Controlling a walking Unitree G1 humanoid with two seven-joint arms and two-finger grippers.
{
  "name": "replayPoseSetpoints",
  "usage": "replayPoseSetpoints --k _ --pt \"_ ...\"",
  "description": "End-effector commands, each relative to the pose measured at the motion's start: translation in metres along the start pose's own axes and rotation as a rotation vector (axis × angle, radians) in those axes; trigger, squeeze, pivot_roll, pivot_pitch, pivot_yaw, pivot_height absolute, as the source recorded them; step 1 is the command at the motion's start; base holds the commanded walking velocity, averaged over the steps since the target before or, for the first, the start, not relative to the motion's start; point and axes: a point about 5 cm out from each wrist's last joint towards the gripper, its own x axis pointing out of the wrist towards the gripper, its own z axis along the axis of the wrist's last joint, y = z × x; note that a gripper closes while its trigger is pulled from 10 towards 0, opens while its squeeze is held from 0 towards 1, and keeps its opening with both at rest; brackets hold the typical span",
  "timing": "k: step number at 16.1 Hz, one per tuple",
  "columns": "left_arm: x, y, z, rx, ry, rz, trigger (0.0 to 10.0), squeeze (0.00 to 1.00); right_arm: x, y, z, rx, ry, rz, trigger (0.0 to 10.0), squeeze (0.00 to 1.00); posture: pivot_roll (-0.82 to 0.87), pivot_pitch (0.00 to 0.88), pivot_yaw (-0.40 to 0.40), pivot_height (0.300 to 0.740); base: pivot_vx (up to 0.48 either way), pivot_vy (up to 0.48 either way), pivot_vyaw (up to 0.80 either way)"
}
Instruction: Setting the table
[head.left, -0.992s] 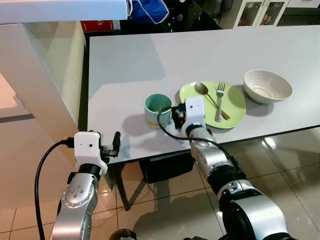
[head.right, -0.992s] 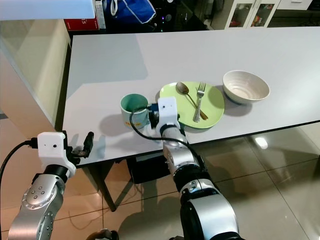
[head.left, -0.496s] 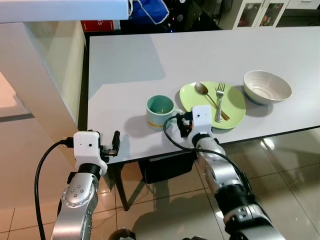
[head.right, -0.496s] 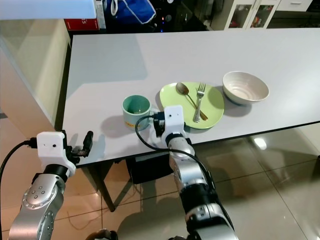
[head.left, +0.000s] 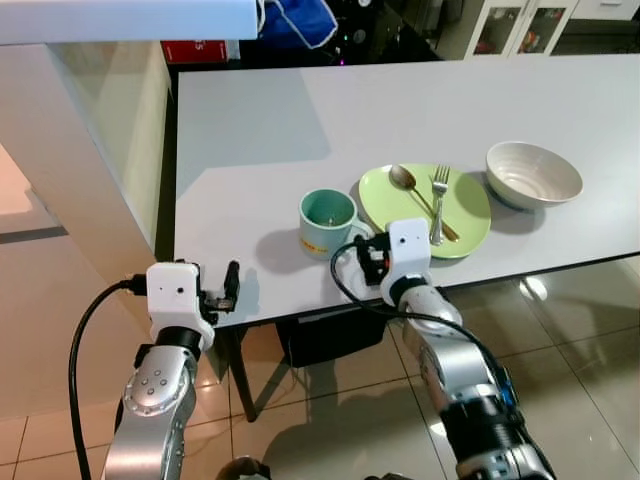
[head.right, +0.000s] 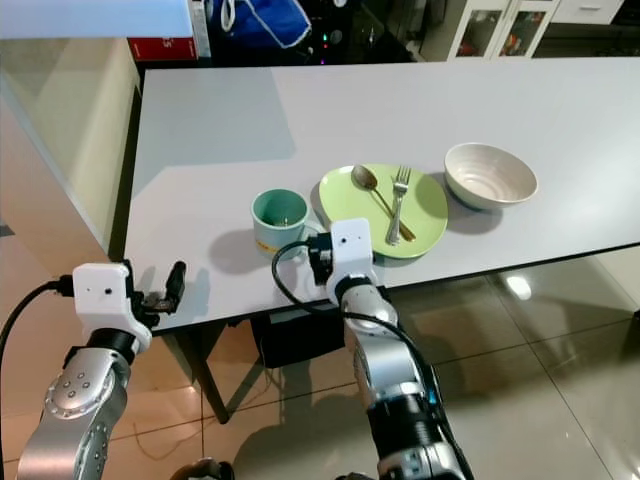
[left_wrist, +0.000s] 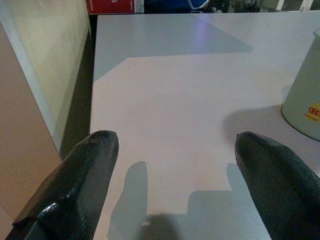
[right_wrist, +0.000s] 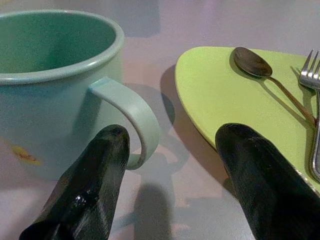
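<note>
Mug (right_wrist: 57, 90) stands near the table's (head.left: 260, 130) front edge beside the green plate (head.left: 470, 215), free of the right gripper (right_wrist: 170, 165), whose jaws are parted, like the left gripper's (left_wrist: 175, 185).

Overall light: you are looking at bright, even indoor light on the white table (head.left: 260, 130).
Shadows: the mug (head.left: 326, 221) is casting a soft shadow toward the robot's left; a broad grey band is lying across the table's far corner.
Glare: the floor tiles (head.left: 560, 330) are reflecting a bright spot.
Head views: both are staying sharp, with no motion blur.
Wrist views: the near black fingers (right_wrist: 85, 195) are showing out of focus; the spoon (right_wrist: 260, 70) is reading crisp.
</note>
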Motion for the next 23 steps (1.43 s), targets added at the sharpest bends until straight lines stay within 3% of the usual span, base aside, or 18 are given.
replayPoseSetpoints --k 1,5,11,13,16,23 --pt "0.001 -0.001 0.0 0.004 -0.003 0.003 10.0 0.0 -0.002 -0.001 0.005 -0.015 -0.009 0.004 10.0 0.0 0.09 0.067 -0.048 0.74 0.0 0.0 0.0" --pt "0.0 -0.001 0.0 0.004 -0.003 0.007 10.0 0.0 -0.014 -0.005 0.013 -0.004 -0.01 0.008 10.0 0.0 0.09 0.069 -0.053 0.74 0.0 0.0 0.0" --pt "0.001 0.001 0.0 0.007 0.0 0.01 10.0 0.0 -0.038 -0.021 -0.001 -0.019 0.053 -0.005 10.0 0.0 0.08 0.064 -0.053 0.74 0.0 0.0 0.0" --pt "0.005 0.002 0.0 0.007 -0.004 0.012 10.0 0.0 -0.05 -0.031 -0.006 -0.075 0.056 0.004 10.0 0.0 0.08 0.041 -0.054 0.74 0.0 0.0 0.0" --pt "0.014 0.005 0.003 0.013 -0.017 0.013 10.0 0.0 -0.058 -0.045 -0.023 -0.113 0.08 0.001 10.0 0.0 0.08 0.007 -0.053 0.74 0.0 0.0 0.0" --pt "0.038 0.009 0.004 0.004 -0.012 -0.004 10.0 0.0 -0.06 -0.066 -0.057 -0.075 0.104 -0.056 10.0 0.0 0.08 0.0 -0.035 0.74 0.0 0.0 0.0"
